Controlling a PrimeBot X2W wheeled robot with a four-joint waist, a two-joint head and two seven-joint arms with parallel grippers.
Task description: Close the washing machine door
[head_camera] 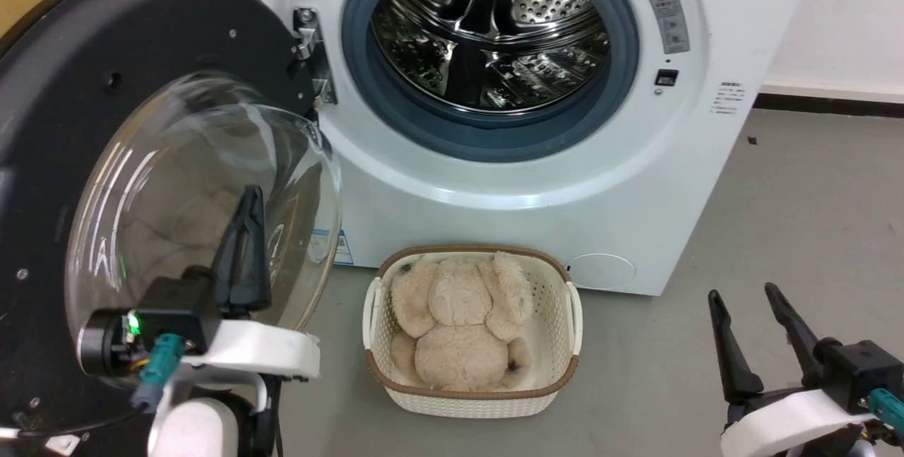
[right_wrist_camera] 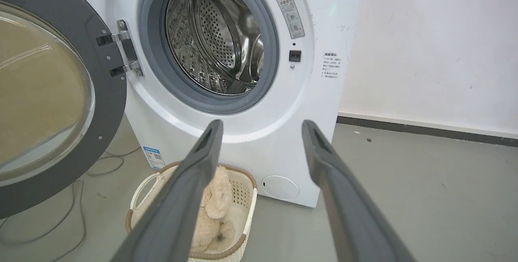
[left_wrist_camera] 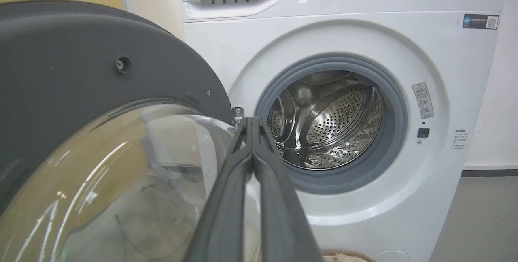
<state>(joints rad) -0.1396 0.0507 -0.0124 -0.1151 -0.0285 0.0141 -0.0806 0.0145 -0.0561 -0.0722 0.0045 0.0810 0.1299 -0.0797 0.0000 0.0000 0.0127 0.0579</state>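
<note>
The washing machine [head_camera: 508, 217] is standing with its drum gaping and the washing machine door [head_camera: 106, 54] hanging wide open at its left. A cream basket [head_camera: 572, 316] with a plush toy [head_camera: 459, 316] is sitting on the floor [head_camera: 777, 231] below the opening. The left gripper [head_camera: 251, 196] is hovering before the door's glass, its fingers pinched together and empty. The right gripper [head_camera: 741, 293] is holding its fingers wide apart.

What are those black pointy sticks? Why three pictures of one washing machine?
They are a robot's fingers: two per gripper, one gripper per arm. One picture comes from a camera on its head, the others from its wrists, looking along the fingers. The left gripper is pinched shut, holding nothing, by the glass of the wide-open washing machine door. The right gripper is open and empty. On the grey floor before the white washing machine sits a basket with a fluffy toy inside.
</note>
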